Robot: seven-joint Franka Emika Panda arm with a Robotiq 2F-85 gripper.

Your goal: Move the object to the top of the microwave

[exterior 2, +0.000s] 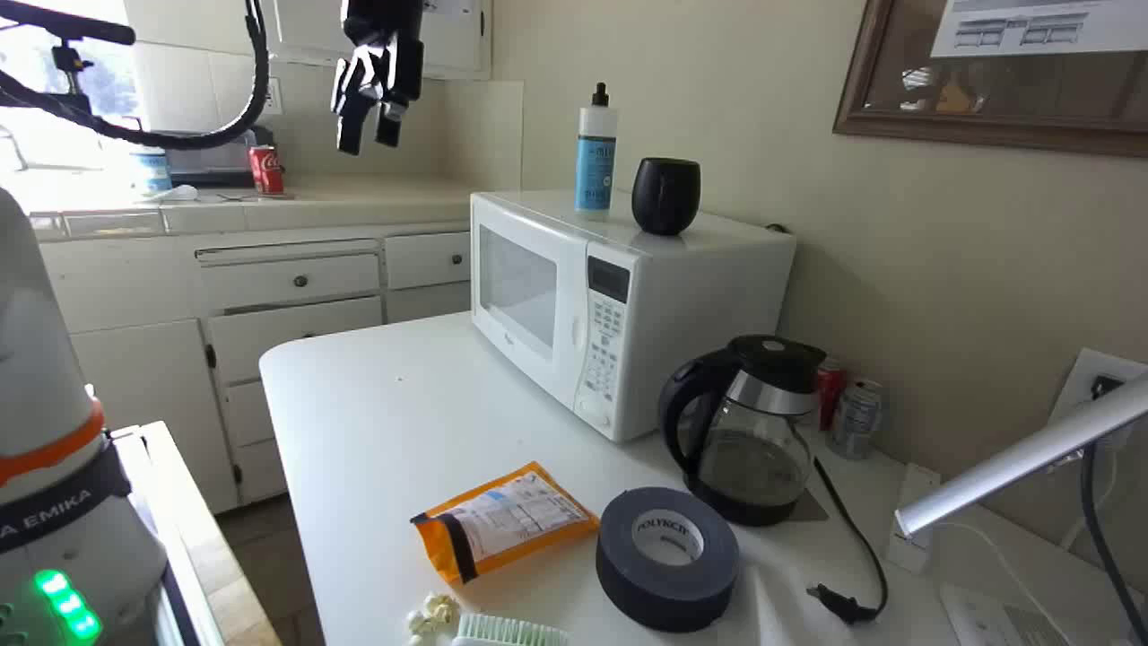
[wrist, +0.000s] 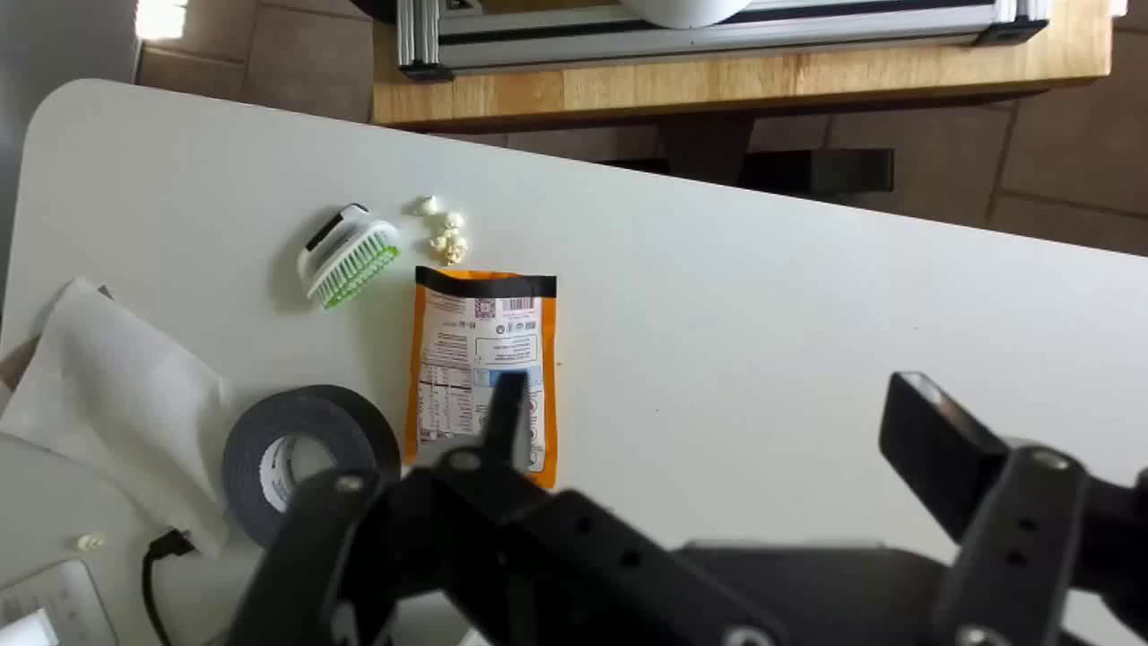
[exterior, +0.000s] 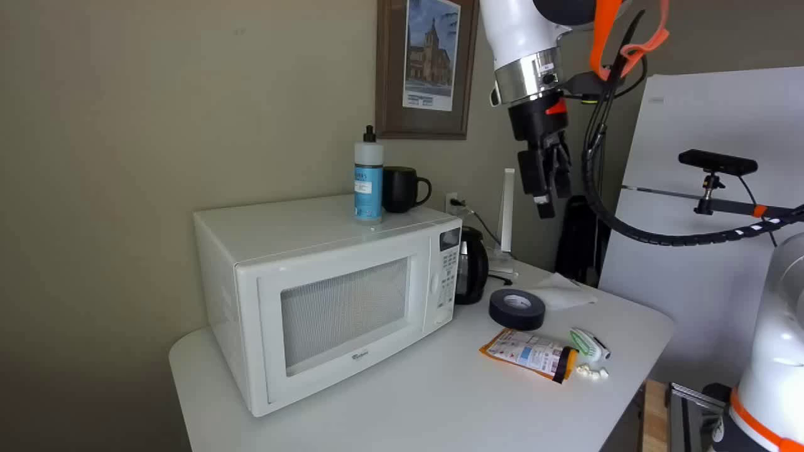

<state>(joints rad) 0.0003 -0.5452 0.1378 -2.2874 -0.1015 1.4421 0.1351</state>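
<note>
White and round-cornered, the surface (wrist: pixel 762 314) has a beige wall (exterior: pixel 125 157) along its far edge, and the robot's base (exterior 2: pixel 99 556) stands beyond its near one. Close to that near edge, toward one corner, lie pieces of popcorn (wrist: pixel 450 242) and a green-and-white brush (wrist: pixel 350 260); next comes the snack packet (wrist: pixel 489 350), flat, with a tape roll (exterior 2: pixel 664 592) just beside it. Well above hang the fingers (wrist: pixel 937 444), spread wide with nothing between them, so I judge the approach to the packet to be in hand, the grasp not yet made. Next they should centre over it, descend almost to the surface and pinch across its width, clear of the tape roll. Farthest, along the wall edge, stands the microwave (exterior: pixel 345 320); a bottle (exterior: pixel 369 188) and a black mug (exterior: pixel 400 189) occupy part of its top, so the bare part looks the likelier landing place.
</note>
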